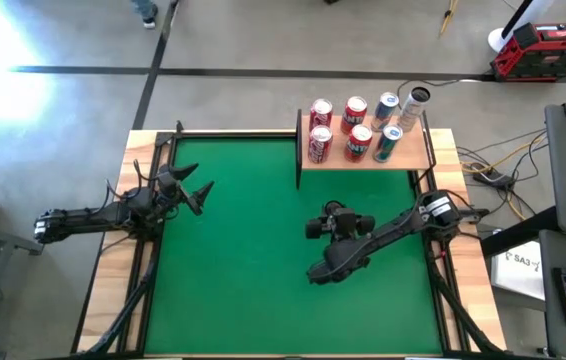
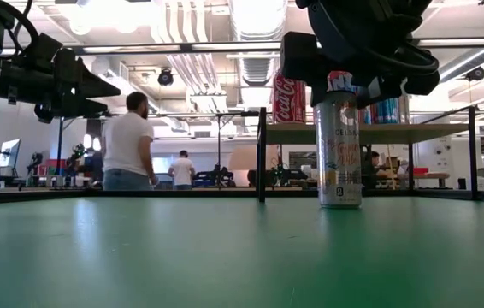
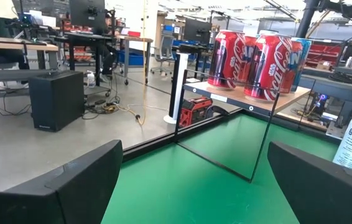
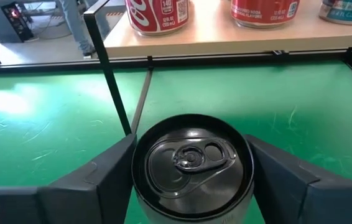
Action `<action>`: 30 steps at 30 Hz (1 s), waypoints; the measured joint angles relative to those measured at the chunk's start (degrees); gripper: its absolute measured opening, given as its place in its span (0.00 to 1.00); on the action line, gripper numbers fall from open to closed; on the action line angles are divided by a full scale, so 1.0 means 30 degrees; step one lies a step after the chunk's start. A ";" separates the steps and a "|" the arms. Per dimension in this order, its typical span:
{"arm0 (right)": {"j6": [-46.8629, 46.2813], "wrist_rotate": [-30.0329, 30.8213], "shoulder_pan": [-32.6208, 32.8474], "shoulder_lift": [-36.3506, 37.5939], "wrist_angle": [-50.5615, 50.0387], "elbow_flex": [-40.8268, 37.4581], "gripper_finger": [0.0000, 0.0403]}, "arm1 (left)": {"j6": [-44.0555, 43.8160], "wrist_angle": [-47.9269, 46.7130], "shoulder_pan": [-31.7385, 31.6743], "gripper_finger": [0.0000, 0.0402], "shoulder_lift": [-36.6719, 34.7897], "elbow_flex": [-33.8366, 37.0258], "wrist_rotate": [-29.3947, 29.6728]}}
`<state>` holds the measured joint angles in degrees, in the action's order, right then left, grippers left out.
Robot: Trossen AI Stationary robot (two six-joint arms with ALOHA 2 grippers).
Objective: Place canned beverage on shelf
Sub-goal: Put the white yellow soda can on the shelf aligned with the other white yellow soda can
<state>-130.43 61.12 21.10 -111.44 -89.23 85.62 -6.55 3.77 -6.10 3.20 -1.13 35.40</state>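
Here, right tool (image 4: pixel 191 180) reaching down, clamped on upright silver can (image 4: pixel 191 163), left tool (image 1: pixel 201 196) raised, apart

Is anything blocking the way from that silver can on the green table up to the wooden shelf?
Nothing on the table lies between them. The right pincer straddles the can, and bare green felt runs to the shelf. But the shelf is raised, so the can must clear its front edge, and cans already crowd the board.
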 joint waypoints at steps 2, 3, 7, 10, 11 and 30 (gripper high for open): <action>0.0000 -0.0007 -0.0035 0.0000 -0.0007 0.0000 0.62 | 0.0000 0.0000 -0.0001 0.96 0.0001 0.0000 0.0000; 0.0000 -0.0007 -0.0035 0.0000 -0.0007 0.0000 0.62 | 0.0000 0.0000 0.0004 0.96 -0.0006 0.0000 -0.0006; -0.0022 -0.0284 0.0007 0.0178 -0.0149 0.0000 0.62 | 0.0000 0.0000 -0.0001 0.96 -0.0006 0.0000 -0.0007; -0.0237 -0.1080 0.0025 0.0843 -0.0200 0.0000 0.62 | 0.0000 0.0000 0.0000 0.96 0.0000 0.0003 -0.0004; -0.0222 -0.1250 0.0045 0.1135 -0.0210 0.0000 0.62 | 0.0000 0.0000 0.0001 0.96 -0.0002 0.0002 -0.0005; 0.4338 -0.2423 -0.0286 0.7582 -0.0299 -0.1077 0.62 | 0.0000 0.0000 -0.0001 0.96 -0.0005 0.0000 -0.0007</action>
<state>-117.42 53.86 20.24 -88.69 -90.13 82.39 -6.55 3.77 -6.11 3.18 -1.13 35.38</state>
